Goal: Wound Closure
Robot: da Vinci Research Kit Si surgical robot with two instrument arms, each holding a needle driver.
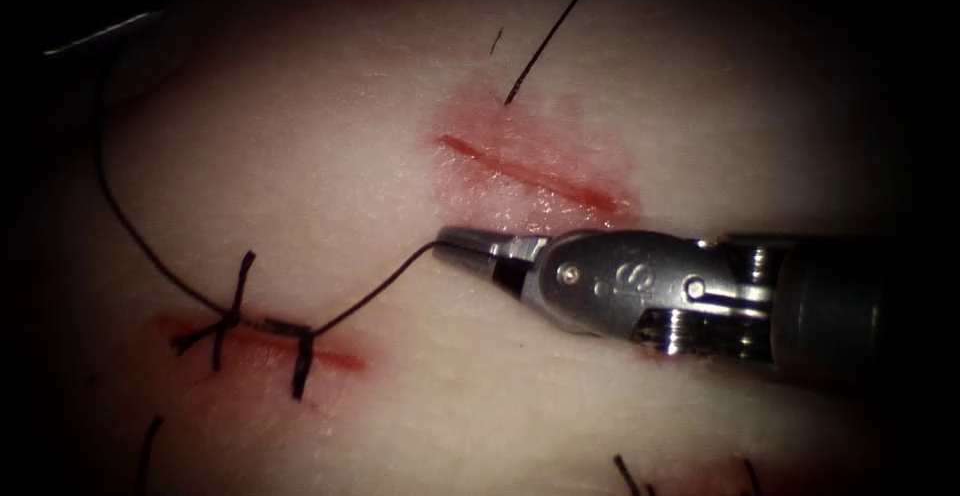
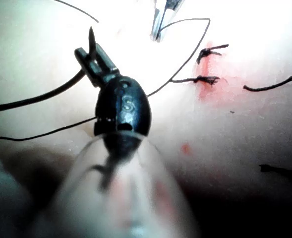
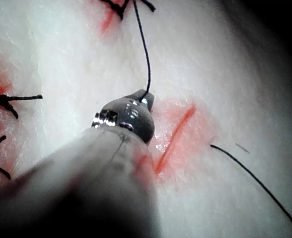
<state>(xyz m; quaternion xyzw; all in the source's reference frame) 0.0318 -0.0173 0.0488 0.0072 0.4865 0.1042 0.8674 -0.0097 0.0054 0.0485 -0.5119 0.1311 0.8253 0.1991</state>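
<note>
the right tool [image 1: 462, 244] clamps the thread [image 1: 375, 296] just right of the stitched cut [image 1: 270, 341], while the left tool [image 2: 93, 62], off to the left, clamps the needle [image 2: 91, 39] clear of the tissue [image 1: 330, 176].

The endoscope looks down from above and in front at the tissue [image 1: 300, 156]. Each wrist view looks along its shaft, very close. All share the stitched cut [image 1: 265, 341].
</note>
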